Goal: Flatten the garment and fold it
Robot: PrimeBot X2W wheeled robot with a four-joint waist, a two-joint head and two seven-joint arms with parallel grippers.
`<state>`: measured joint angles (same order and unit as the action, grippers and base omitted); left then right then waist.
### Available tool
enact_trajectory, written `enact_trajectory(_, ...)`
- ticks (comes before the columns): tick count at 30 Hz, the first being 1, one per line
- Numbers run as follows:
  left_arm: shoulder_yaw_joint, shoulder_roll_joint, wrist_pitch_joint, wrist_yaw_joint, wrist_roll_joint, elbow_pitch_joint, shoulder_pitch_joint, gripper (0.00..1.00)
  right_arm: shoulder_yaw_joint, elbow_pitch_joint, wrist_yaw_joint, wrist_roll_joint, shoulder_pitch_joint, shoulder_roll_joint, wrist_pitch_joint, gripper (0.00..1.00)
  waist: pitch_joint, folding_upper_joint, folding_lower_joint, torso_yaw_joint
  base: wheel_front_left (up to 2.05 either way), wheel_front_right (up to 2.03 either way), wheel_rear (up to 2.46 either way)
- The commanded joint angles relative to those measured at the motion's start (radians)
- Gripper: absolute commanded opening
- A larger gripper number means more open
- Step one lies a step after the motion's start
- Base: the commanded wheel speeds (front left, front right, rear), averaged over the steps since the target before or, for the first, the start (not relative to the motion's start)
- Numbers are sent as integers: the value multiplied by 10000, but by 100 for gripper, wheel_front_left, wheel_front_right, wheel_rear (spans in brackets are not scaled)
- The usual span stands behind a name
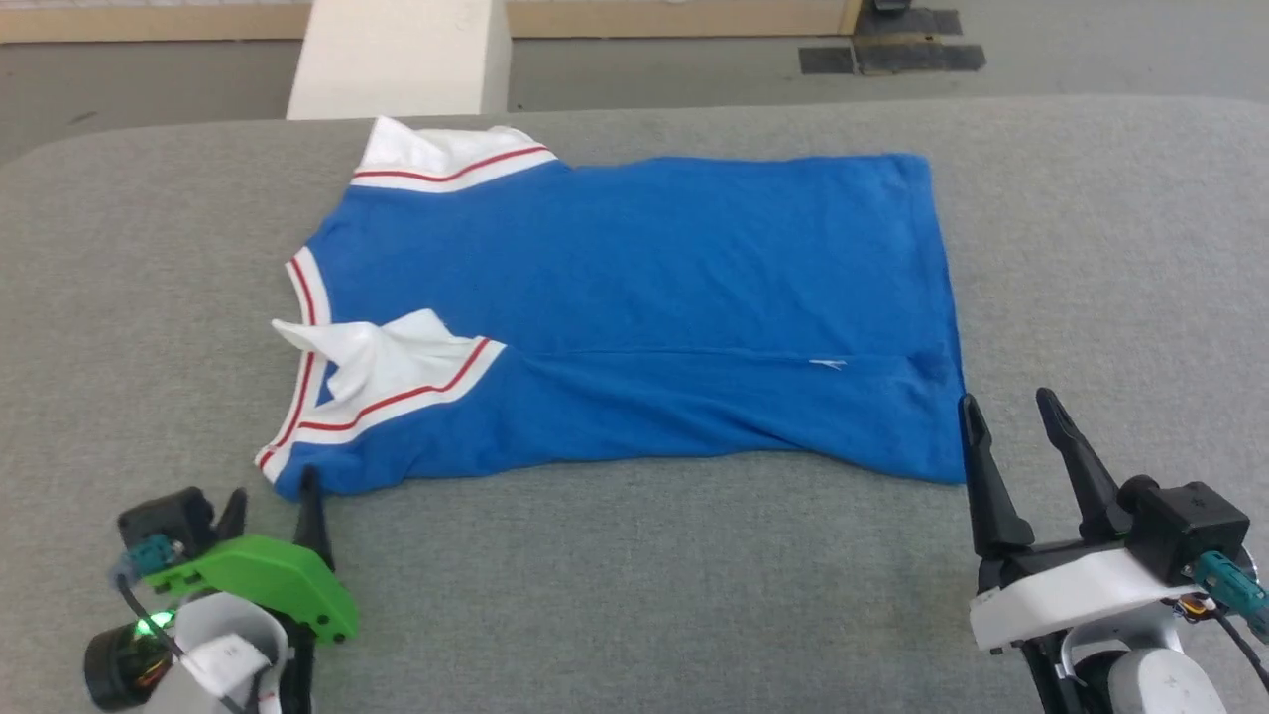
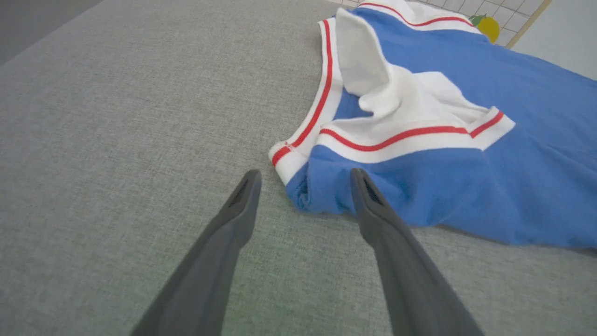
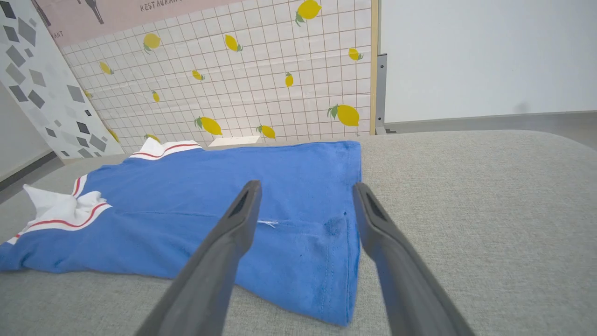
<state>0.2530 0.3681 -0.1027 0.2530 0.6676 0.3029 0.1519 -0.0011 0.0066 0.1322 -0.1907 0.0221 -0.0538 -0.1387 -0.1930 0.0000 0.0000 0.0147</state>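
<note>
Blue jersey (image 1: 634, 297) lies mid-counter (image 1: 634, 595), near edge folded inward. Left tool (image 1: 274, 486), spread wide at its 7 o'clock corner, and right tool (image 1: 1006, 399), wide at 5 o'clock, should likely pinch both layers and lift evenly for a straight fold.

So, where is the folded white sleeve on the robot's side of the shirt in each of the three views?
Head view: sleeve left of centre, on the near part of the shirt.
Left wrist view: sleeve in the upper right, beyond the jaws.
Right wrist view: sleeve at the far left, about mid-height.
Shared landmark: the red-striped collar, right beside the sleeve in all three.
</note>
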Motion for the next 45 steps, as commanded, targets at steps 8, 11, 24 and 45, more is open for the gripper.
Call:
enact_trajectory(8, -251, 59, 2397, 573, 1069, 209, 611, 100, 268, 154, -15, 14, 459, 29, -78, 100, -532, 0, 0, 629, 0, 0, 0)
enact_trajectory(11, -226, 131, 3001, 603, 1293, 161, 680, 38, 296, 207, -15, 19, 517, 31, -93, 100, -578, 0, 0, 729, 0, 0, 0)
enact_trajectory(24, -79, 118, 2560, 163, 1261, -296, 621, 0, -47, 901, -15, 182, 943, 34, 1243, 100, -547, 0, 0, 509, 0, 0, 0)
enact_trajectory(45, 468, -63, 1670, -564, 866, 188, 1136, 0, -1054, 630, -15, 374, 1894, 35, 9480, 0, -443, 0, 0, -256, 0, 0, 0)
